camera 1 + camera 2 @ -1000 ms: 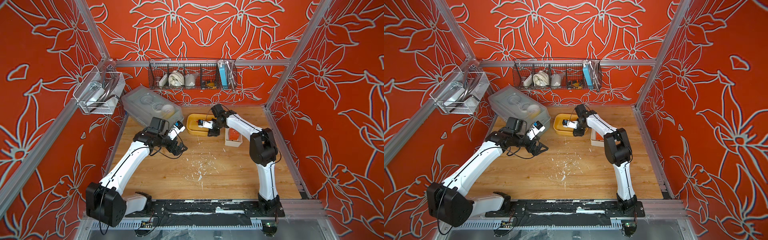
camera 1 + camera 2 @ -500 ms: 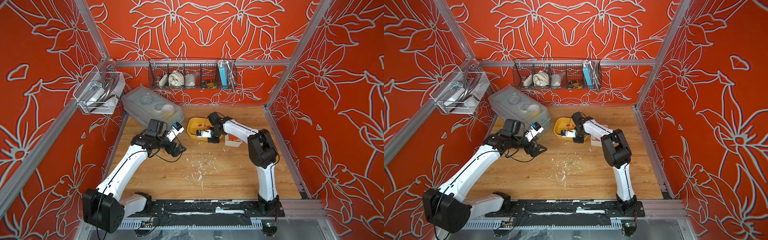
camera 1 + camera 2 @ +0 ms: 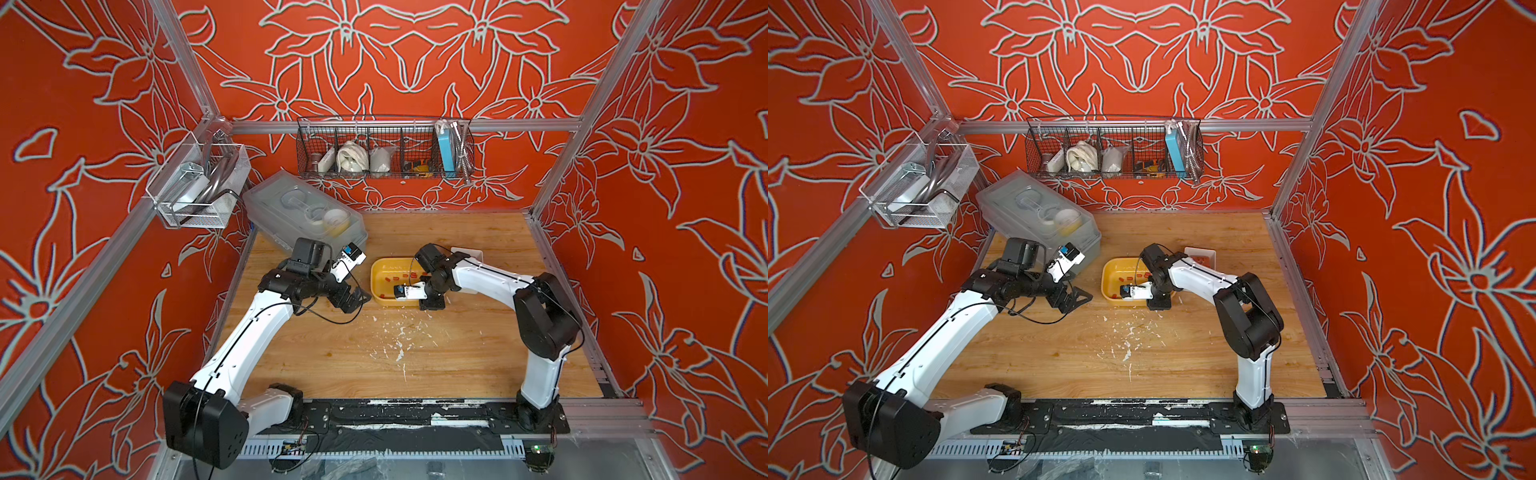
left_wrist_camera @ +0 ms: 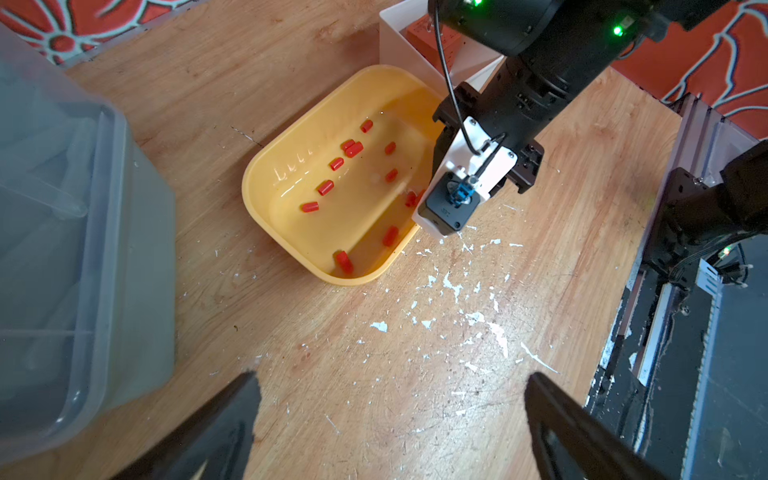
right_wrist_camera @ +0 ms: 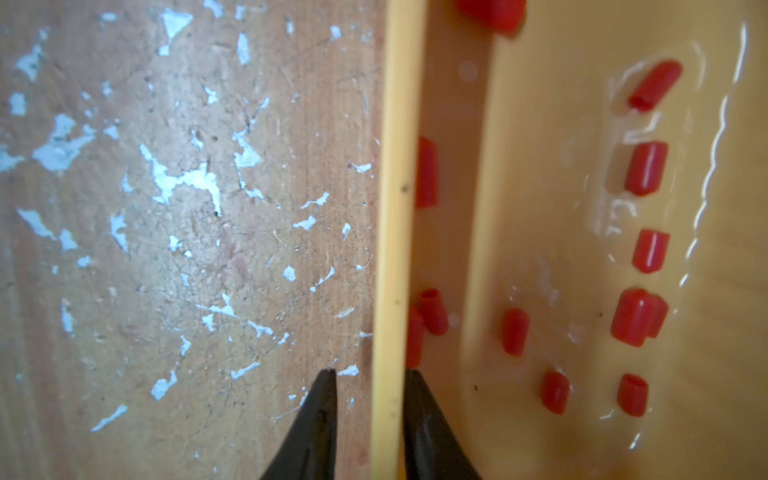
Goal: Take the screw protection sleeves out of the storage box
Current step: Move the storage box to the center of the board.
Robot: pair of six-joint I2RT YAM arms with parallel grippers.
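The storage box [image 3: 373, 284] [image 3: 1105, 286] is a shallow yellow tray on the wooden table, seen in both top views and in the left wrist view [image 4: 251, 195]. Several small red screw protection sleeves [image 4: 325, 187] [image 5: 646, 168] lie scattered on its floor. My right gripper [image 3: 432, 303] [image 5: 370, 372] straddles the tray's near rim [image 5: 392, 208], one finger inside against the wall and one outside with a small gap, so it stands open. My left gripper [image 3: 357, 297] [image 4: 390, 378] hovers wide open over bare wood to the tray's left, holding nothing.
A small white bin [image 3: 469, 252] [image 4: 399, 25] with an orange block stands just to the right of the tray. A large clear lidded box [image 3: 303, 216] [image 4: 62, 249] sits at the back left, close to my left arm. White flecks [image 3: 399, 336] litter the table's middle.
My right gripper has come toward the front of the table, and the yellow tray has slid forward with it. The left arm has barely shifted.
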